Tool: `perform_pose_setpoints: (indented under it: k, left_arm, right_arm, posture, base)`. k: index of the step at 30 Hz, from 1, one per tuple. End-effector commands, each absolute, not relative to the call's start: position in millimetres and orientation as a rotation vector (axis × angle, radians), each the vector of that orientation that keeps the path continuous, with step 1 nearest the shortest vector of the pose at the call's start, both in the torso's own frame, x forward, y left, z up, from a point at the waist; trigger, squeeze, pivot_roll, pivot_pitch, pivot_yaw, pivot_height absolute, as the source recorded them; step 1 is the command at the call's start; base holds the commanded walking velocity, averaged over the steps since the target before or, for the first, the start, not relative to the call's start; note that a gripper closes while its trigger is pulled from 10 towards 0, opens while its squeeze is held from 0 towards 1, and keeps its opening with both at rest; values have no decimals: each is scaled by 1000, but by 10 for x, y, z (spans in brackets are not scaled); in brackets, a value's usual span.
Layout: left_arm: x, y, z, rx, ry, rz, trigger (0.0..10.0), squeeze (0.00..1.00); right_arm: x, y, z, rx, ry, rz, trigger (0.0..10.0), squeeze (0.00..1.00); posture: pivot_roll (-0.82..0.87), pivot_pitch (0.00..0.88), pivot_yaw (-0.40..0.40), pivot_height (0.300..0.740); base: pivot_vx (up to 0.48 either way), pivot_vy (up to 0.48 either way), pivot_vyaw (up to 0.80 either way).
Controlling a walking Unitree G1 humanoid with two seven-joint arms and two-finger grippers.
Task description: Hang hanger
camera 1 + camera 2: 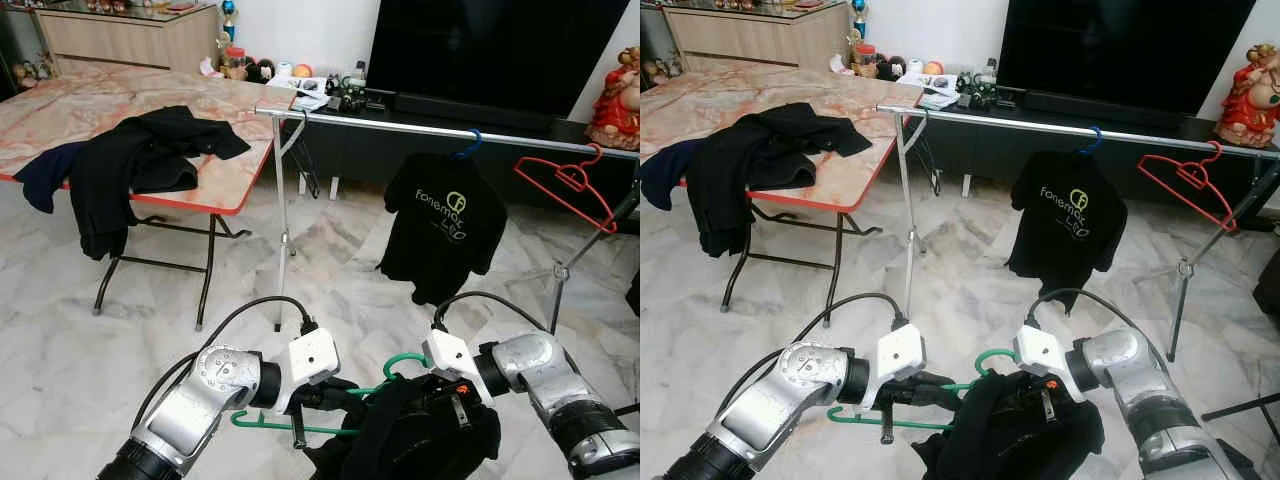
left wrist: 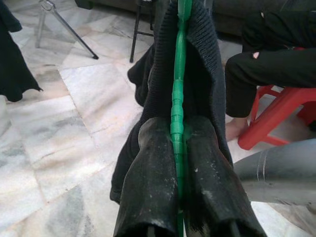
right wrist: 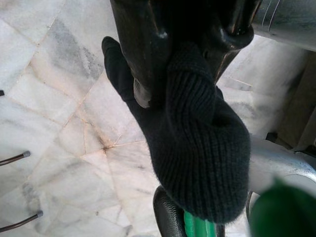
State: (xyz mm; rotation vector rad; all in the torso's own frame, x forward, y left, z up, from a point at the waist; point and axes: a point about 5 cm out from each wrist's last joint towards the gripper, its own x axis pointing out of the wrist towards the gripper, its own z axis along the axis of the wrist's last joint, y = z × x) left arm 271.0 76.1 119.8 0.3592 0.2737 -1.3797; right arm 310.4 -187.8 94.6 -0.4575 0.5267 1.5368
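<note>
A green plastic hanger (image 1: 300, 425) with a black knitted garment (image 1: 420, 440) draped on it hangs low in front of me. My left gripper (image 1: 345, 392) is shut on the hanger's bar; in the left wrist view both fingers (image 2: 153, 182) clamp the green hanger (image 2: 177, 94) with the garment (image 2: 202, 74) around it. My right gripper (image 1: 440, 410) is shut on the knitted garment (image 3: 202, 148). Ahead stands a silver clothes rail (image 1: 420, 128) bearing a black printed T-shirt (image 1: 445, 230) on a blue hanger and an empty red hanger (image 1: 570, 185).
A folding table (image 1: 215, 150) with dark clothes (image 1: 140, 160) stands at left. A TV console (image 1: 500, 110) lies behind the rail. The rail's legs (image 1: 283, 240) rest on marble floor. In the left wrist view a seated person's leg (image 2: 266, 69) and a red stool (image 2: 276, 118) appear.
</note>
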Motion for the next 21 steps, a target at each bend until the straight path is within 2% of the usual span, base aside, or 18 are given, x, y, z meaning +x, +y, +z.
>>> perform_pose_setpoints:
  k: [1, 2, 14, 20, 21]
  left_arm:
    - [2742, 676, 1364, 378, 176, -1403, 10000, 969]
    - [2740, 684, 1368, 382, 175, -1405, 10000, 1000]
    - [2697, 887, 1309, 436, 244, -1403, 10000, 1000]
    - [2799, 1160, 1318, 415, 239, -1223, 10000, 1000]
    - [2838, 1275, 1313, 388, 236, -1137, 10000, 1000]
  right_arm:
    - [3067, -1786, 878, -504, 551, 1592, 0, 0]
    - [3064, -1804, 861, -535, 568, 1584, 0, 0]
    - [3092, -1997, 834, -655, 641, 1469, 0, 0]
    - [3226, -2125, 969, -689, 588, 1300, 0, 0]
    - [3270, -2157, 1037, -687, 557, 1259, 0, 0]
  posture:
    - [167, 0, -100, 740]
    - [167, 0, -100, 740]
    - [171, 0, -101, 740]
    - [173, 0, -100, 740]
    - [172, 0, -101, 740]
  base:
    - [0, 0, 0]
    - [0, 0, 0]
    - [0, 0, 0]
    - [0, 0, 0]
    - [0, 0, 0]
